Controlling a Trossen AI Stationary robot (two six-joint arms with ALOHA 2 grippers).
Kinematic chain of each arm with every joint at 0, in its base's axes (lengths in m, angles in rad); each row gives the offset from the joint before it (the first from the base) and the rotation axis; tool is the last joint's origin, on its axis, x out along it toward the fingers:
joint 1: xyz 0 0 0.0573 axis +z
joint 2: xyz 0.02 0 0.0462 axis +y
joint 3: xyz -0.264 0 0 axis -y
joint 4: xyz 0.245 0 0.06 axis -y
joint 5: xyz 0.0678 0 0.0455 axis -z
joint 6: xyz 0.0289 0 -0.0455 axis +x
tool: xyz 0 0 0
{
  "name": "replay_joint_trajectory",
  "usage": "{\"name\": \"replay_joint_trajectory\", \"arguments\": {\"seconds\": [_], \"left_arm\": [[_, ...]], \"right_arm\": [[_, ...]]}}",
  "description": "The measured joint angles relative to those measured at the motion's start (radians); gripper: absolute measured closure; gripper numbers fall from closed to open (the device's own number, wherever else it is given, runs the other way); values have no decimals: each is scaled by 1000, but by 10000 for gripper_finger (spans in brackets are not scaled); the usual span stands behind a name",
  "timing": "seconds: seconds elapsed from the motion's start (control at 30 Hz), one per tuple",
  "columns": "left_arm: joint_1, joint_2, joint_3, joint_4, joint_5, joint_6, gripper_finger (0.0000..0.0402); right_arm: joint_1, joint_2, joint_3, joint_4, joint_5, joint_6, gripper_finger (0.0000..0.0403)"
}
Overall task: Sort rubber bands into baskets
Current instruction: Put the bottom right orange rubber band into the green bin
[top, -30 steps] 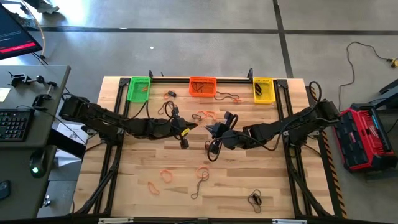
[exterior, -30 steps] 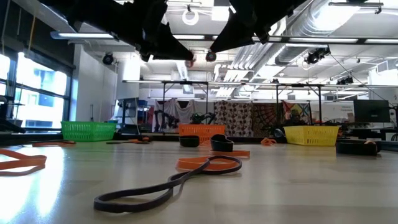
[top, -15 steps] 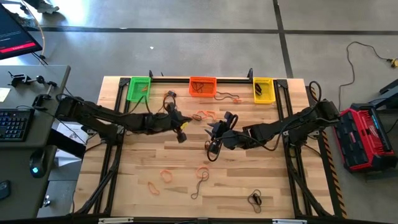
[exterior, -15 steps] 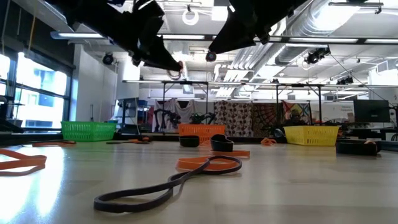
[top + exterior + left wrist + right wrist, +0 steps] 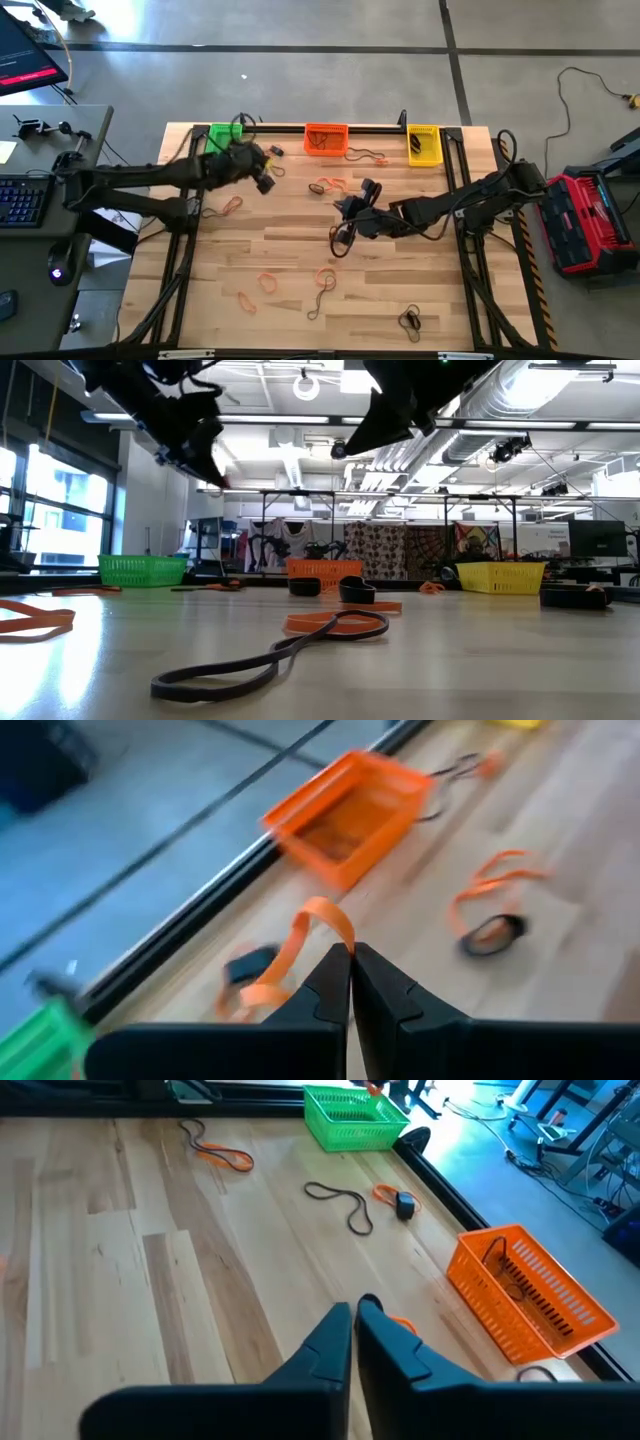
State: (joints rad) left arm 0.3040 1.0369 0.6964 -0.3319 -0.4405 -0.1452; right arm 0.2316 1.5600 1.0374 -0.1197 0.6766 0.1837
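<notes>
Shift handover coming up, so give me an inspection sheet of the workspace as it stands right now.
Surface: wood table, bands scattered.
Job's things: green basket, orange basket, yellow basket along the far edge; loose bands on the table.
Clutter: nothing seen.
Grippers: left gripper shut on orange band, near green basket; right gripper shut, mid-table, nothing visibly held.
Cables: floor cable right of the table.
Surroundings: keyboard, red case.

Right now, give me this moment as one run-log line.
left gripper: shut on orange rubber band, near green basket | right gripper: shut, empty, mid-table | loose rubber bands remain on the table
</notes>
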Motion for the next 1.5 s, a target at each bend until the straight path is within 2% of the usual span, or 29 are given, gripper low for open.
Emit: {"name": "replay_joint_trajectory", "arguments": {"seconds": [0.17,0.33,0.47,0.67,0.87,1.23,1.5], "left_arm": [[163,-42,0,-118,96,-1,401],[330,-26,10,-210,166,24,401],[445,6,49,-303,164,19,401],[556,68,80,-336,170,48,401],[630,188,105,-357,170,68,401],[675,392,163,-355,172,115,401],[687,512,216,-363,224,142,401]], "right_arm": [[-13,0,0,2,-3,-1,399],[-26,0,0,1,-6,-1,399],[-36,0,0,0,-42,-1,399],[-37,0,0,-4,-52,-1,399],[-37,0,0,-5,-52,-1,399],[-37,0,0,-19,-53,-1,399],[-37,0,0,-20,-53,-1,399]]}}
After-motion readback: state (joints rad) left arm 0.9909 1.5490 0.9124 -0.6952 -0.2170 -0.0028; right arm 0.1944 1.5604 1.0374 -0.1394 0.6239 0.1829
